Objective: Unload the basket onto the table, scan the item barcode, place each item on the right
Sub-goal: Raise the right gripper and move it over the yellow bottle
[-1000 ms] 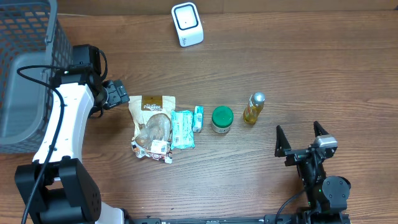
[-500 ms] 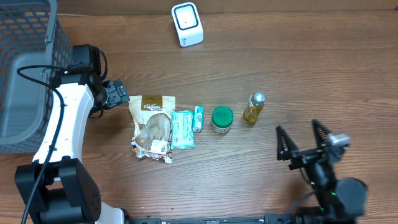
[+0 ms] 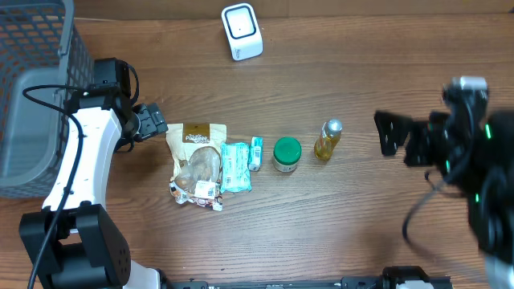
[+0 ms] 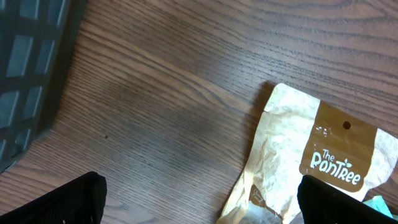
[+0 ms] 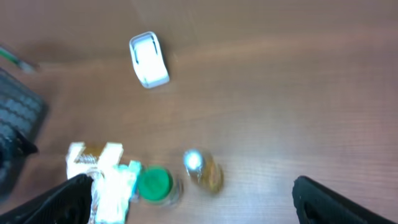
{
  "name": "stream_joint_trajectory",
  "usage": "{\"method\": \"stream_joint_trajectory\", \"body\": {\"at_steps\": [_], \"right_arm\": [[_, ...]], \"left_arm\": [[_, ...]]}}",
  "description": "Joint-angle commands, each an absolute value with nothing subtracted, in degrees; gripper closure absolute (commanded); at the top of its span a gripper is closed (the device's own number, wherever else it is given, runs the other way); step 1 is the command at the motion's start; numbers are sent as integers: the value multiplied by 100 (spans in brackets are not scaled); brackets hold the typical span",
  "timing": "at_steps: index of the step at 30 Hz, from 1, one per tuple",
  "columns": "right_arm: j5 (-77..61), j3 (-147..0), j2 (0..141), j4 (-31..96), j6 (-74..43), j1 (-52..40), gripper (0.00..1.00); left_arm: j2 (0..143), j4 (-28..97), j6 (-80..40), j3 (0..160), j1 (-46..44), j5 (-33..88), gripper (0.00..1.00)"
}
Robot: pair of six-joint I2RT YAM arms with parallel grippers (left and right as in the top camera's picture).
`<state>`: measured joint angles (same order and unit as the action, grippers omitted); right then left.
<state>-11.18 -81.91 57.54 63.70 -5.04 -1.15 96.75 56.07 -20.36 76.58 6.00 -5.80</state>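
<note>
Several items lie in a row mid-table: a brown "PanTree" pouch [image 3: 197, 152] [image 4: 311, 155], a teal packet [image 3: 235, 166], a green-lidded jar [image 3: 287, 154] [image 5: 153, 185] and a small amber bottle [image 3: 328, 139] [image 5: 202, 169]. The white scanner [image 3: 242, 31] [image 5: 149, 59] stands at the back. My left gripper [image 3: 157, 123] [image 4: 202, 205] is open at the pouch's top left corner, with nothing between its fingers. Raised and blurred to the right of the bottle, my right gripper [image 3: 404, 138] [image 5: 193, 205] is open and empty.
A grey mesh basket [image 3: 32, 88] [image 4: 31, 68] fills the back left corner, close beside the left arm. A small teal box [image 3: 255, 152] lies between the packet and the jar.
The right arm has lifted from the front right edge and swung up and back, and now looks down over the items. The left arm and the items have not moved.
</note>
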Motion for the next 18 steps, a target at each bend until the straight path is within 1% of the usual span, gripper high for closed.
{"method": "stream_joint_trajectory", "body": {"at_steps": [1, 5, 8, 10, 11, 14, 18], "right_arm": [[-1020, -8840, 6731, 6899, -464, -89, 0], [-1758, -8897, 7502, 6897, -460, -91, 0], [-1817, -8890, 7988, 6914, -478, -89, 0], [-1966, -8888, 8274, 6989, -786, -113, 12], [-1959, -8888, 8394, 7037, -875, -174, 14], [-1627, -8888, 8628, 7065, -882, -469, 14], [-521, -8884, 8899, 7096, -1356, -991, 12]], "left_arm": [[9546, 5607, -1907, 7673, 598, -574, 0], [9546, 5607, -1907, 7673, 598, -574, 0], [9546, 5607, -1907, 7673, 598, -574, 0], [9546, 5607, -1907, 7673, 598, -574, 0], [9546, 5605, -1907, 7673, 598, -574, 0], [9546, 5607, -1907, 7673, 598, -574, 0], [9546, 5607, -1907, 7673, 598, -574, 0]]}}
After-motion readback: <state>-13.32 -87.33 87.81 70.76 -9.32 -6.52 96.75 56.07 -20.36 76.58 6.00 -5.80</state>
